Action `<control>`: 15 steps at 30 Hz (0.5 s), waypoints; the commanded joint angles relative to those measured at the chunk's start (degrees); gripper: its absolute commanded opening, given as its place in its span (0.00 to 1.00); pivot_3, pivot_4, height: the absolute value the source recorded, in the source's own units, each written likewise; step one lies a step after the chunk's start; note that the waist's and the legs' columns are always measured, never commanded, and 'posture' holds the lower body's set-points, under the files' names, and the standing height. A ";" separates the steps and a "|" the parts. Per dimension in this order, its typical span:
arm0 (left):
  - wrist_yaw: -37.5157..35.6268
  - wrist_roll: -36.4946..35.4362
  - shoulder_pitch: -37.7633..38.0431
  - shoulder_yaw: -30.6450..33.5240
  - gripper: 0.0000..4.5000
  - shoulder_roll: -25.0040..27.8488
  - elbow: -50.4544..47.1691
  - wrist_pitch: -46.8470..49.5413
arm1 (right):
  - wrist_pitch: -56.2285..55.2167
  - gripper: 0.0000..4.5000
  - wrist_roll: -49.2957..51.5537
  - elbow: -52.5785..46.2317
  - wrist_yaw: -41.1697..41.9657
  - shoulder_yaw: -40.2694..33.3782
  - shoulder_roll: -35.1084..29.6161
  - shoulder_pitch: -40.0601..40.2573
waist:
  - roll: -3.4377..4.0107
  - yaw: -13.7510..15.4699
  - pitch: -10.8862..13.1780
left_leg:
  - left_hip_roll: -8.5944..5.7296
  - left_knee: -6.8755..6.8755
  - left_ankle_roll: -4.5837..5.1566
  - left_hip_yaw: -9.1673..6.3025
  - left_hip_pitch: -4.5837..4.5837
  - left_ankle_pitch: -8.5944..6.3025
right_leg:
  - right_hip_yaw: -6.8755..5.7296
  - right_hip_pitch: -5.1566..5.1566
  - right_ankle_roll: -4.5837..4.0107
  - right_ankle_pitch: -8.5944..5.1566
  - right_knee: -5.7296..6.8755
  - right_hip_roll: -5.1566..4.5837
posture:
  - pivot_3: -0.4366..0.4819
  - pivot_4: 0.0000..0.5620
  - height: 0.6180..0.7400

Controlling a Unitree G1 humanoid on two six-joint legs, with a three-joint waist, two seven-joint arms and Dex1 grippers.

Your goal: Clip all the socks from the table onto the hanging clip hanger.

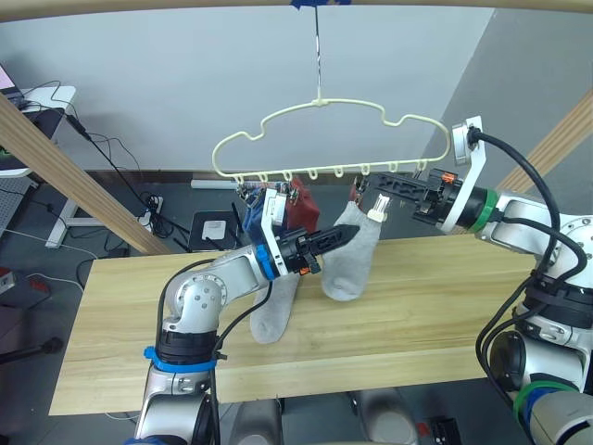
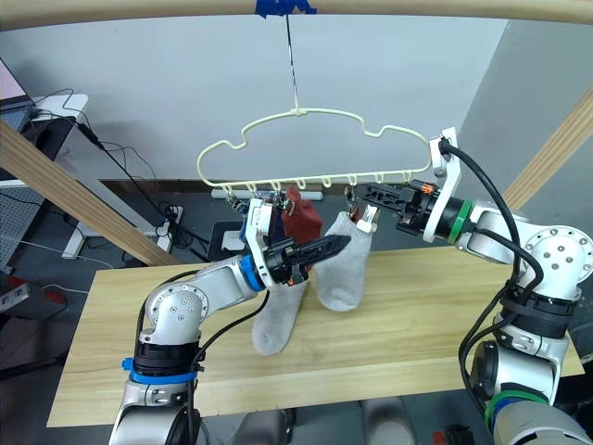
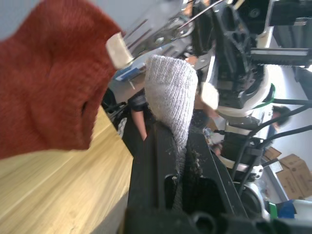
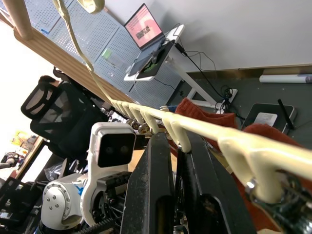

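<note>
1. grey sock (image 1: 352,262) hung just below the clip hanger (image 1: 324,139), its cuff up at a clip (image 1: 355,194) near the bar's middle, toe clear of the table (image 1: 445,306).
2. left gripper (image 1: 345,235) was clenched on that sock's upper part; letting go before the clip bit would likely drop it.
3. right gripper (image 1: 382,190) reached in at the same clip, fingers pinched close on it; the hanger could swing and slip off.
4. second grey sock (image 1: 273,313), a rust red sock (image 1: 300,209) and a blue sock (image 1: 250,215) hung beside it; a tug might unclip them.
</note>
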 commanded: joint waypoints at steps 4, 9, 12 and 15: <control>-1.17 -3.96 -0.56 0.77 0.01 0.47 -2.16 2.07 | -3.43 0.00 2.50 -1.49 0.37 0.09 -1.14 -0.37 | 0.00 -0.08 0.00 | 0.00 0.00 0.00 0.00 0.00 0.00 | 0.01 0.00 0.00 0.00 0.00 0.01 | 0.28 0.47 1.00; -1.40 -4.54 -0.03 1.08 0.01 1.16 -2.16 2.47 | -4.27 0.00 2.40 -1.05 0.81 0.81 -1.75 -0.29 | 0.00 -0.08 0.00 | 0.00 0.00 0.00 0.00 0.01 0.00 | 0.01 0.00 0.00 0.00 0.00 0.01 | 0.28 0.46 1.00; -1.27 -4.78 -0.27 1.44 0.01 1.07 -1.98 2.50 | -4.63 0.00 3.07 -0.67 0.95 1.05 -1.93 -0.23 | 0.00 -0.08 0.00 | 0.01 0.00 0.00 0.00 0.01 0.00 | 0.01 0.00 0.00 0.00 0.00 0.01 | 0.28 0.46 1.00; -1.25 -5.03 -0.78 1.83 0.01 0.87 -1.51 2.17 | -4.64 0.00 3.98 -0.61 0.93 1.26 -2.08 -0.07 | 0.00 -0.08 0.00 | 0.00 0.00 0.00 0.01 0.00 0.00 | 0.02 0.00 0.00 0.00 0.00 0.01 | 0.28 0.45 1.00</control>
